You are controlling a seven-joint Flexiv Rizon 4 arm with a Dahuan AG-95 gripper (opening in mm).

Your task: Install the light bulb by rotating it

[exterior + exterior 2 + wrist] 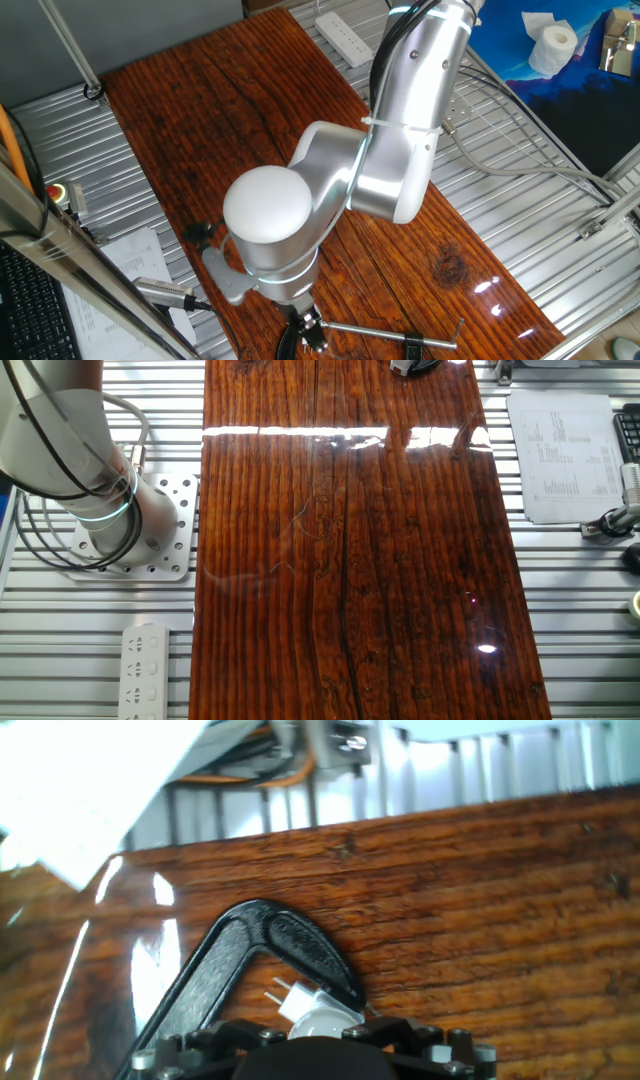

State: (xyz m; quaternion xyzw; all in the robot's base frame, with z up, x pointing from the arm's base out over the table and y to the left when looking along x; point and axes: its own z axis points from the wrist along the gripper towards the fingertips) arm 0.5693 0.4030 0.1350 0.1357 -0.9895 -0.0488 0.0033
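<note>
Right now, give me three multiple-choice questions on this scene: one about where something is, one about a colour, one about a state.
1. The power strip lies:
A on the wooden board
B on the metal slats near the robot base
C on the printed sheet

2. The angled bracket in the hand view is:
A black
B red
C white

3. The two pins of the light bulb are:
A sunk in a socket
B bare, in the open
C wrapped in tape

Answers:
1. B, the other fixed view shows it on slats just below the base.
2. A, it shows black against the brown wood.
3. B, both pins stick out free, with no socket around them.
</note>
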